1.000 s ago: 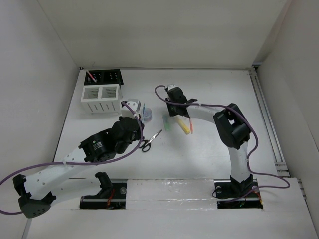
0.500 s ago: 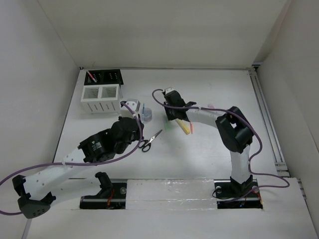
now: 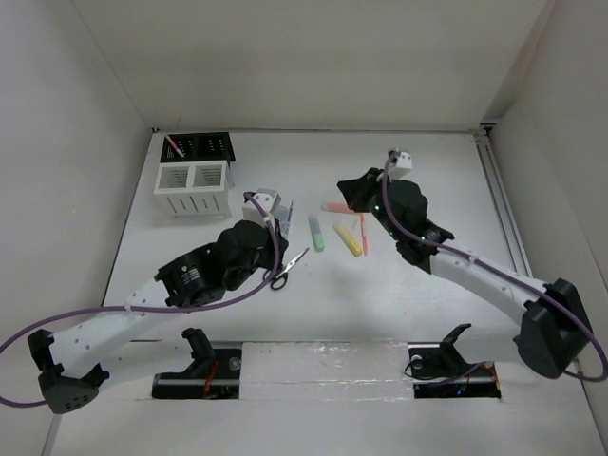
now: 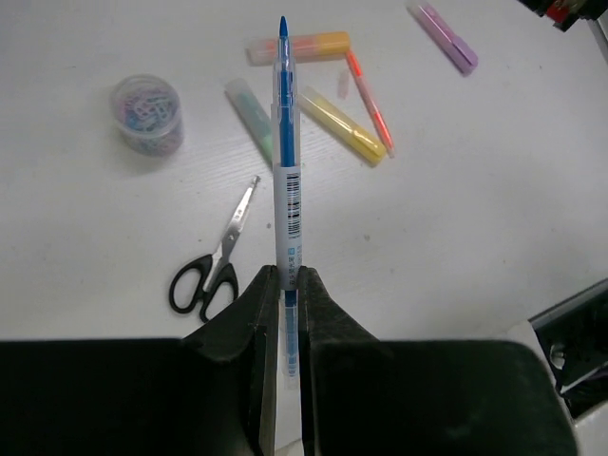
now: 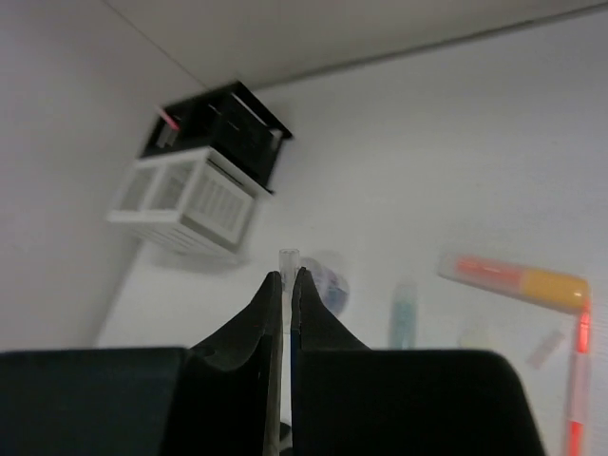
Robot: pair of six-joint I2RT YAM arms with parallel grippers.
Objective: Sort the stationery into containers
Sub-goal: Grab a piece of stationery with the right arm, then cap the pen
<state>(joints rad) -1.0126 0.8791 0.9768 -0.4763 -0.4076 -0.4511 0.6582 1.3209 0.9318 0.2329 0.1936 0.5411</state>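
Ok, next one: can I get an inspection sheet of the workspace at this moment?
Surface: white table, no spills seen.
Job's things: green marker, yellow marker, orange marker, orange-red pen, purple marker, scissors and clip tub lie loose on the table. White organizer stands in front of the black mesh holder, which holds a pink-red pen.
Clutter: nothing seen.
End effectors: left end effector shut on blue pen; right end effector shut on thin clear item, kind unclear.
Cables: purple cables run along both arms.
Surroundings: white walls.
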